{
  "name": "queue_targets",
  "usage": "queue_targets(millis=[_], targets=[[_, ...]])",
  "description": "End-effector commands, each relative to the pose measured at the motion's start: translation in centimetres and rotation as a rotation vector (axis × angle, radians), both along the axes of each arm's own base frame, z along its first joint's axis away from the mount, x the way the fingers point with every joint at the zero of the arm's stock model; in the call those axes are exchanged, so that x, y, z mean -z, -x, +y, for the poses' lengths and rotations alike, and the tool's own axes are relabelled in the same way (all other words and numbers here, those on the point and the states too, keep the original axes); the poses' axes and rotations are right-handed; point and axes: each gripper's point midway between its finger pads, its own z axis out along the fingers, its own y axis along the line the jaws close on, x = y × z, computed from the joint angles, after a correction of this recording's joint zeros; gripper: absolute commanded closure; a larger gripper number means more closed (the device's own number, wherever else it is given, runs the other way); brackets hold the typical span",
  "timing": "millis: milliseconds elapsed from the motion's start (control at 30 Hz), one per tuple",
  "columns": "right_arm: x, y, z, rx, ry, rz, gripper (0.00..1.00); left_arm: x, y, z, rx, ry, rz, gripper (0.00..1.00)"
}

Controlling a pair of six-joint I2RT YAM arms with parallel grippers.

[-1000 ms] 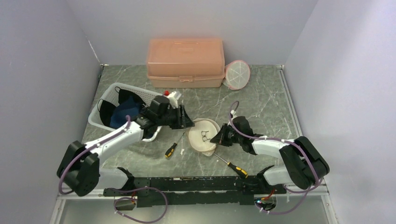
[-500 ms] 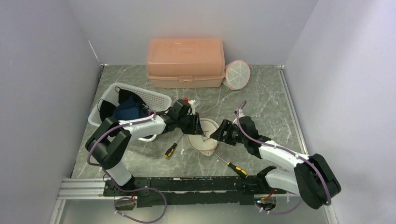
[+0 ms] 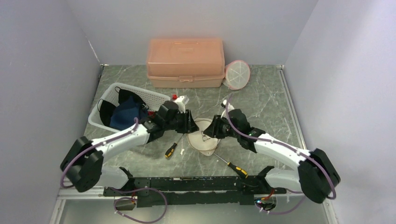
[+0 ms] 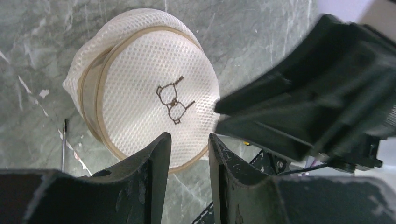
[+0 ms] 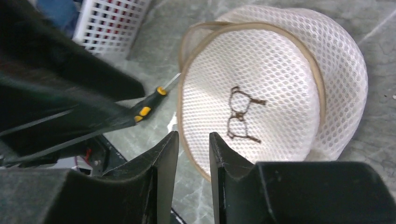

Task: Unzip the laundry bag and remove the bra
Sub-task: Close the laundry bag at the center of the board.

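The laundry bag (image 3: 201, 138) is a round white mesh pouch with tan trim and a brown bra drawing. It lies flat on the marble table, and it also shows in the left wrist view (image 4: 149, 93) and in the right wrist view (image 5: 261, 88). The bra is hidden inside it. My left gripper (image 3: 190, 122) hovers at the bag's left edge, jaws a little apart and empty (image 4: 189, 136). My right gripper (image 3: 209, 129) hovers at the bag's right edge, facing the left one, jaws a little apart and empty (image 5: 194, 134). I cannot make out the zipper pull.
A white basket (image 3: 154, 97) with dark clothes stands at the left. A pink lidded box (image 3: 185, 62) and a second round mesh bag (image 3: 237, 74) are at the back. One screwdriver (image 3: 171, 150) lies left of the bag, another (image 3: 236, 169) near the front.
My right gripper has moved up and left to the bag's right edge. My left gripper went right toward the bag, then drew back slightly. The bag has not moved.
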Motion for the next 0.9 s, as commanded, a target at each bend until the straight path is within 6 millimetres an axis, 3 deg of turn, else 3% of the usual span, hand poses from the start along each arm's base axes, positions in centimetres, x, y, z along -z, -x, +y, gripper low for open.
queue_targets(millis=[0,133,267,500,700,800,867], targets=[[1.2,-2.2,0.6,0.044,0.022,-0.017,0.67,-1.4,0.4,0.5,-0.021,0.069,-0.054,0.59],[3.2,-3.5,0.2,0.113,0.057,0.013,0.67,-1.3,0.6,-0.6,0.017,0.111,-0.044,0.60],[5.0,-4.1,-0.2,0.159,0.061,0.054,0.67,0.1,-0.8,-1.6,0.006,0.088,-0.030,0.61],[7.5,-3.9,-0.9,0.179,0.101,0.106,0.68,4.8,-2.8,-2.7,-0.037,0.007,0.061,0.64],[8.5,-3.3,-1.4,0.184,0.121,0.126,0.68,7.9,-2.4,-2.3,-0.066,-0.030,0.127,0.64],[8.4,-3.0,-1.6,0.180,0.122,0.124,0.68,8.1,-2.4,-2.1,-0.067,-0.041,0.130,0.64],[7.4,-2.8,-1.6,0.172,0.108,0.115,0.68,7.4,-2.4,-2.1,-0.069,-0.037,0.119,0.64]])
